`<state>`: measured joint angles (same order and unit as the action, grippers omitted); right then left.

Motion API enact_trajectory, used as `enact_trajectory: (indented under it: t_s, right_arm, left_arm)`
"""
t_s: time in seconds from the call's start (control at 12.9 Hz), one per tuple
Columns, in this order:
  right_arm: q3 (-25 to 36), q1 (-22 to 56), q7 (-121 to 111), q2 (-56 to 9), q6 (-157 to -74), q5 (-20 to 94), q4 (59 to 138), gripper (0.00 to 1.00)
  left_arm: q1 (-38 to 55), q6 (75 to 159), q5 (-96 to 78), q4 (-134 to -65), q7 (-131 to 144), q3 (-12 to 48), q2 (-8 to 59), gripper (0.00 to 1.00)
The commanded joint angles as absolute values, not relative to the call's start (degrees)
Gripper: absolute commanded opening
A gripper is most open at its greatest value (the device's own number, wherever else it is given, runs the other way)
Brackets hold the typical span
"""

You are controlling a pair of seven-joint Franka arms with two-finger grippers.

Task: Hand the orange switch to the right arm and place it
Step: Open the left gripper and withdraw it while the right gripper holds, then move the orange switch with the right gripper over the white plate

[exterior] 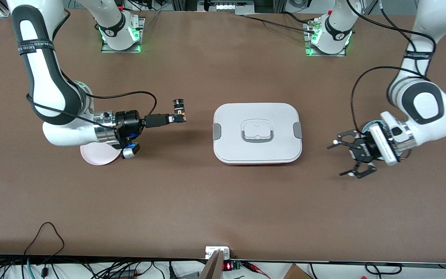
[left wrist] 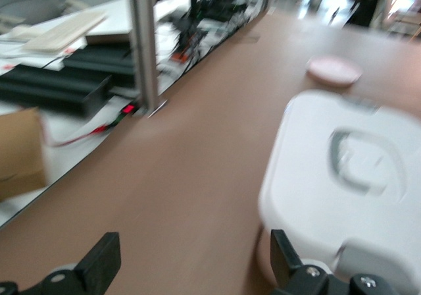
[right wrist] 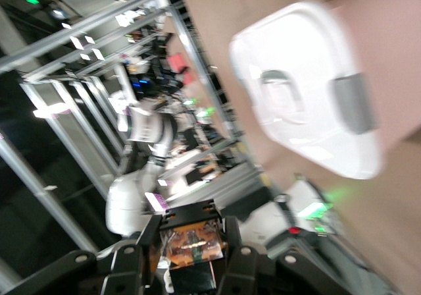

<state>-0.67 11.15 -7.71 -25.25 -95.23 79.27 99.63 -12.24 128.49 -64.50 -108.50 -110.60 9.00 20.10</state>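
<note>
The orange switch, a tiny black block with orange-amber pieces, is held between the fingers of my right gripper. The gripper is up over bare table, between the pink plate and the white lidded container. In the right wrist view the switch sits clamped between the two black fingers. My left gripper is open and empty, over the table toward the left arm's end, beside the container. In the left wrist view its gripper is spread wide with nothing between the jaws.
The white container with grey latches and handle stands mid-table; it also shows in the left wrist view and the right wrist view. The pink plate lies partly under the right arm. A pale blue-rimmed round dish is mostly hidden under the left wrist.
</note>
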Motion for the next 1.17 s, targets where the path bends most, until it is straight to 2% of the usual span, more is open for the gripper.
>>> enact_trajectory:
  t_s: [0.0,0.31,0.7,0.86,1.09]
  right_arm:
    - [-1.14,9.58,-11.5,-24.87,-95.18,70.44,100.28,0.31]
    - [-1.14,6.69,-19.76,-24.79,-95.36,51.89,100.2,0.31]
    - [-1.14,5.01,-29.52,-24.79,-97.99,34.4,99.93,0.31]
    - [-1.14,5.01,-33.2,-24.79,-100.53,27.01,99.93,0.31]
    - [-1.32,5.71,-37.87,-24.7,-107.12,13.05,100.37,0.31]
  left_arm:
    - [-12.3,132.89,-59.52,-110.13,-111.53,6.08,16.35,1.0]
    - [-12.39,133.07,-47.15,-110.57,-102.0,0.89,14.07,1.0]
    - [-12.13,132.1,-29.56,-110.48,-72.31,0.26,8.8,1.0]
    - [-10.99,128.78,-21.75,-110.22,-57.12,0.26,5.99,1.0]
    - [-7.92,119.57,-9.78,-108.11,-34.69,0.26,2.12,1.0]
